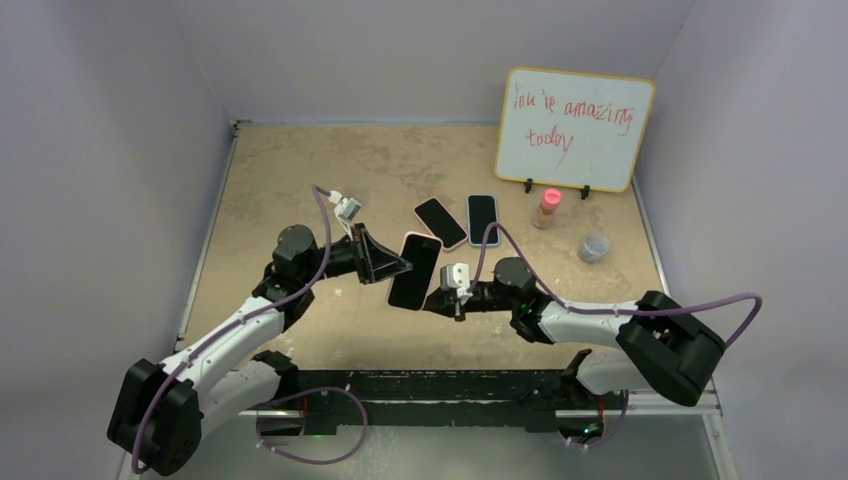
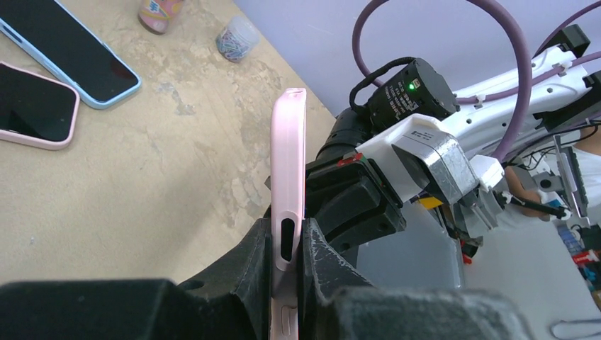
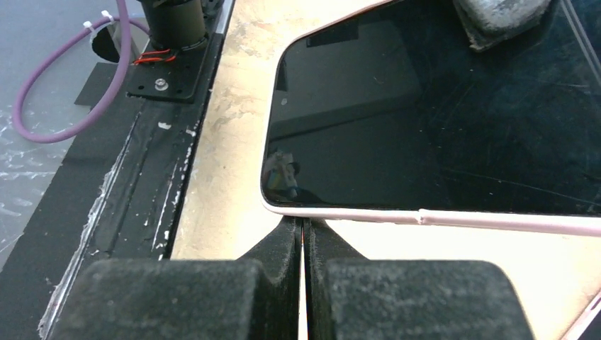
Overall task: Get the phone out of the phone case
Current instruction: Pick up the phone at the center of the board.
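Phone's soft pink rectangular case (image 2: 288,177) clamped edgewise between left gripper (image 2: 287,265) fingers for bracing, right gripper (image 3: 303,237) fingers pressed together, empty, tips at its rim, seemingly for prying.

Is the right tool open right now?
No, the right wrist view shows the right tool closed tight, tips meeting just below the edge of the pink case.

Glossy glass phone (image 3: 439,120), matt pink case (image 2: 288,170)
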`<control>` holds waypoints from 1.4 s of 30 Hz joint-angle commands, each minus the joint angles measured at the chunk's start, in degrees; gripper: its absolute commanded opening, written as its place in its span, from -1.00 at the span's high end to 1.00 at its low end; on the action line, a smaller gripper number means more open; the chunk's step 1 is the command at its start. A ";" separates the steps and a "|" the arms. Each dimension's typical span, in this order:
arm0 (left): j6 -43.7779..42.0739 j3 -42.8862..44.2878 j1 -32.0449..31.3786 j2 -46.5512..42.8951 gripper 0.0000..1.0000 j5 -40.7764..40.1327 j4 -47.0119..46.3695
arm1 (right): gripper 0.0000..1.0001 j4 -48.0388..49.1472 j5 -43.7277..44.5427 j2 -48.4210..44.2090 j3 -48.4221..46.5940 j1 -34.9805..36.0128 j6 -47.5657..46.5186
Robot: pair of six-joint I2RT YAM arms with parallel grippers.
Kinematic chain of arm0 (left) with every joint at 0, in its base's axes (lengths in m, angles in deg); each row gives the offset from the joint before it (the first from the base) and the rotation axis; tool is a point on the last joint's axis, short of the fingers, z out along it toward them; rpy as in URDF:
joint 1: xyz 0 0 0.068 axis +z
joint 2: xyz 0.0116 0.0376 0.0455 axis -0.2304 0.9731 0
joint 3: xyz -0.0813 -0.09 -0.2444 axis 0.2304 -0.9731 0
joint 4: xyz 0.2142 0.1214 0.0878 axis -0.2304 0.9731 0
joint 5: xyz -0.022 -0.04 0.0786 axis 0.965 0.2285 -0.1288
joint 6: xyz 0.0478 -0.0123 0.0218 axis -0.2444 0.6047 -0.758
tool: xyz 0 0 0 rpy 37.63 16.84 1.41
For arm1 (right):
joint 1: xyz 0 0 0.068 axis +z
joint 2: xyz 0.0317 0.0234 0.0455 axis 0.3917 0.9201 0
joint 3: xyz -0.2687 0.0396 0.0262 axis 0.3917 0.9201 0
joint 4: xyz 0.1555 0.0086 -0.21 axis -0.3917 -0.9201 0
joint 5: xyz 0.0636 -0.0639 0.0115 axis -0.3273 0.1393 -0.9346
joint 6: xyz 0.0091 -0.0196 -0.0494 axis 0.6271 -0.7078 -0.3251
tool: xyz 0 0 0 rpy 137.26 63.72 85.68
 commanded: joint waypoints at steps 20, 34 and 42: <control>-10.69 2.83 -0.90 -5.92 1.00 1.44 -3.72 | 0.10 11.58 -6.91 -4.65 -0.80 -0.04 7.34; -12.16 5.21 -0.90 -4.79 1.00 1.90 -4.37 | 0.02 12.04 -9.01 -3.96 -1.65 -0.04 8.38; -12.44 5.91 -0.90 -4.67 1.00 1.87 -4.47 | 0.00 13.18 -9.61 -3.66 -1.54 -0.09 9.33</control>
